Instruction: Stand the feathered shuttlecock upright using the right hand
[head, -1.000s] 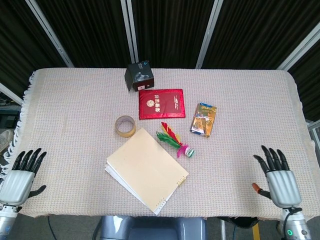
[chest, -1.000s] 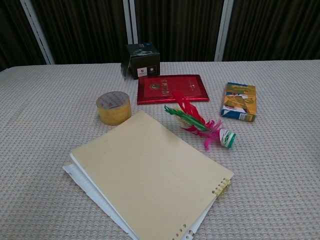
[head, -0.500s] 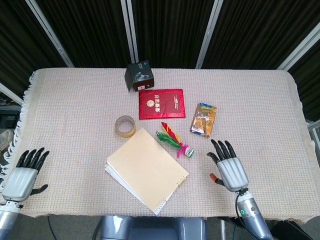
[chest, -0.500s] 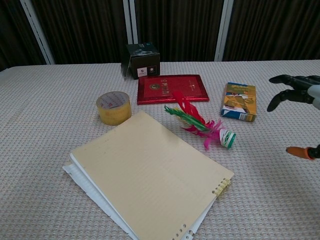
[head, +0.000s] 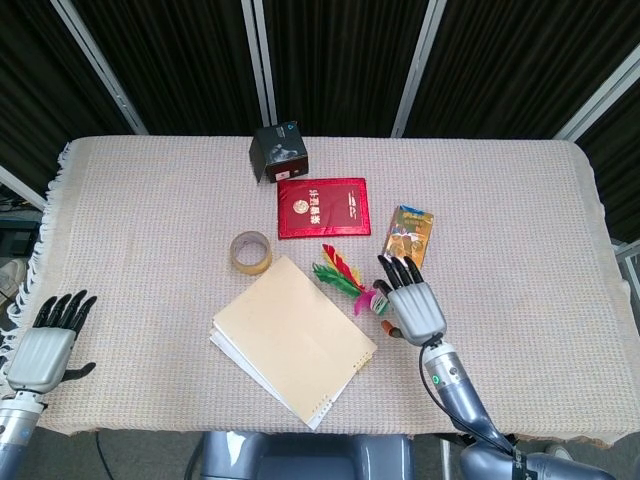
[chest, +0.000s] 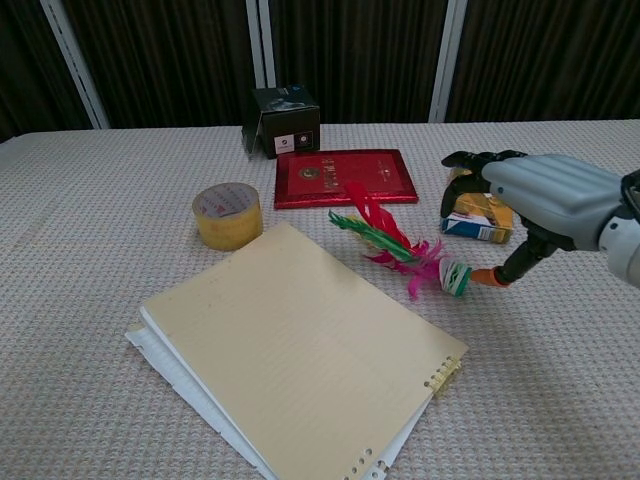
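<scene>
Since before, the right hand (head: 415, 305) has slid in beside one lying feathered shuttlecock (chest: 405, 250), fingers (chest: 470, 158) apart, empty. One left hand (head: 45, 348) rests spread.

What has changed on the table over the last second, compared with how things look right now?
The right hand has swept in from the table's right edge toward the multicoloured feathered shuttlecock, its fingers spread beside the base; no grasp is visible. The shuttlecock still lies on its side. The left hand stays open at the left edge, and the tan notebook has not moved.
</scene>
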